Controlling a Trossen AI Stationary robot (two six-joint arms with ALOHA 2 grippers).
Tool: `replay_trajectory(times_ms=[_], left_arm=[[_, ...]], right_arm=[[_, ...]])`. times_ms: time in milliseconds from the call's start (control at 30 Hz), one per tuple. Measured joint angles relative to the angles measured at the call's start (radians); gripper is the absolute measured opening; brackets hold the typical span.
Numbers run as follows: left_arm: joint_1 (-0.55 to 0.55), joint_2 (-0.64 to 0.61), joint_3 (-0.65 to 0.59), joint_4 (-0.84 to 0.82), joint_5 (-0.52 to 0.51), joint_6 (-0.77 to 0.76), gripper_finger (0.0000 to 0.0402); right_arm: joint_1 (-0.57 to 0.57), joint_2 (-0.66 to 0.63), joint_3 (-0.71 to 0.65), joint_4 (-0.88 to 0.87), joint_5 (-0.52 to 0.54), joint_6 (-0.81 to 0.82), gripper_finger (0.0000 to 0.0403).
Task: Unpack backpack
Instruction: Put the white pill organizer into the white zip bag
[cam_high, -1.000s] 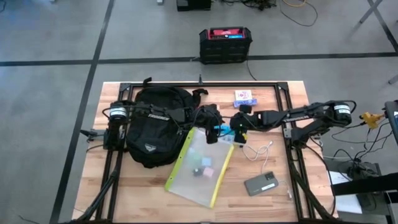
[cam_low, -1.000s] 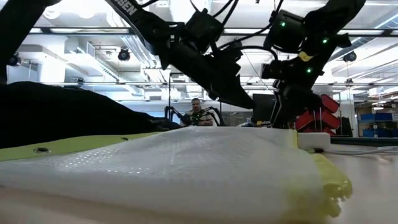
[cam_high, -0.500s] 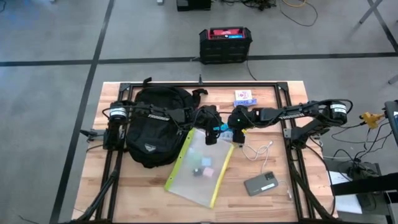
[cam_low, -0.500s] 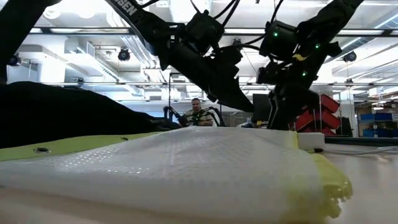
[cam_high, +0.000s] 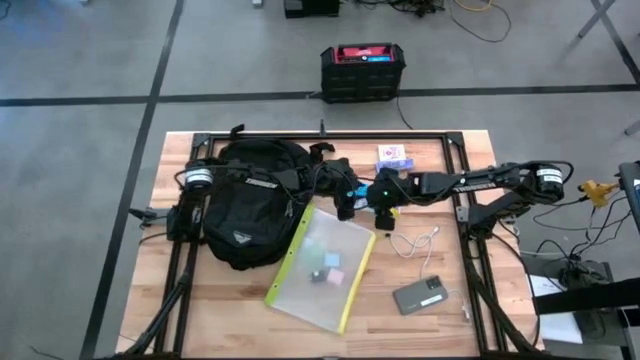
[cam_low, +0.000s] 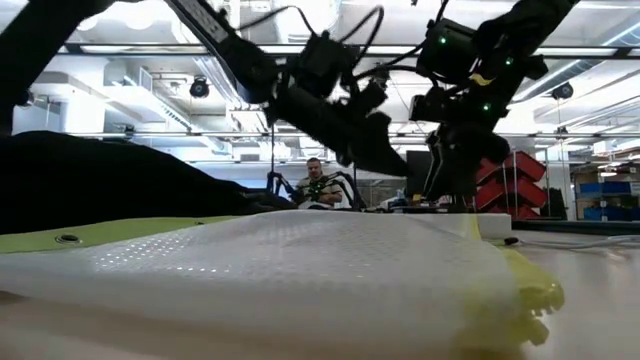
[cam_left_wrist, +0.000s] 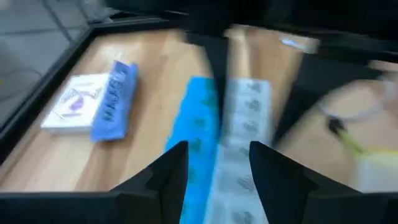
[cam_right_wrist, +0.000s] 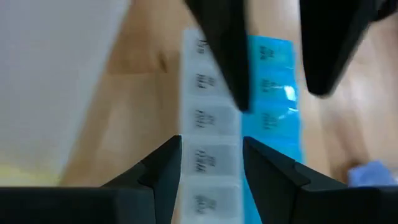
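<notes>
The black backpack (cam_high: 245, 200) lies on its back at the table's left, with my left arm reaching across it. A pill organizer (cam_left_wrist: 231, 134), one blue row and one clear row with printed lids, lies on the table right of the backpack (cam_high: 355, 192). My left gripper (cam_high: 347, 195) is open above it from the left. My right gripper (cam_high: 376, 193) is open above it from the right. The two grippers face each other almost tip to tip above the table's middle. My left gripper has the pill organizer below its two open fingers (cam_left_wrist: 168, 171), which lie along its length. Both rows (cam_left_wrist: 205, 155) run below the gap. The organizer rests on the table. My right gripper is open over the opposite end, coming level from the table's right. The clear row (cam_right_wrist: 211, 158) lies below the gap between its fingers (cam_right_wrist: 163, 168), and the blue row (cam_right_wrist: 273, 93) runs alongside one finger. The fingers lie along the organizer, which is on the table.
A clear mesh pouch with yellow edges (cam_high: 320, 262) lies below the grippers. A white cable (cam_high: 420, 243) and a phone (cam_high: 420, 295) lie near right. A blue-and-white card box (cam_high: 393, 155) sits at the far edge. A black box with a red top (cam_high: 362, 68) stands on the floor.
My right gripper has moved toward the table's left and far edge, closing in on my left gripper and the pill organizer. My left gripper has risen a little and shifted toward the far edge.
</notes>
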Motion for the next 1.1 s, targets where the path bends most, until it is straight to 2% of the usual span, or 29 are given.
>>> replay_trajectory(times_ms=[167,400,900,1100], left_arm=[[-0.001,0.086,0.0,0.042,0.029,-0.014,0.0155],[0.002,0.119,0.006,0.027,0.027,-0.03,0.0155],[0.003,0.121,0.002,-0.012,0.031,0.002,0.0155],[0.0,0.121,0.001,-0.014,0.062,-0.002,0.0155]], right_arm=[[0.041,0.043,-0.017,0.004,0.023,0.001,0.017],[0.062,0.099,-0.017,0.014,0.251,0.005,0.0179],[0.088,0.083,-0.017,0.022,0.357,-0.124,0.0115],[0.137,0.08,-0.015,0.037,0.497,-0.148,0.0093]])
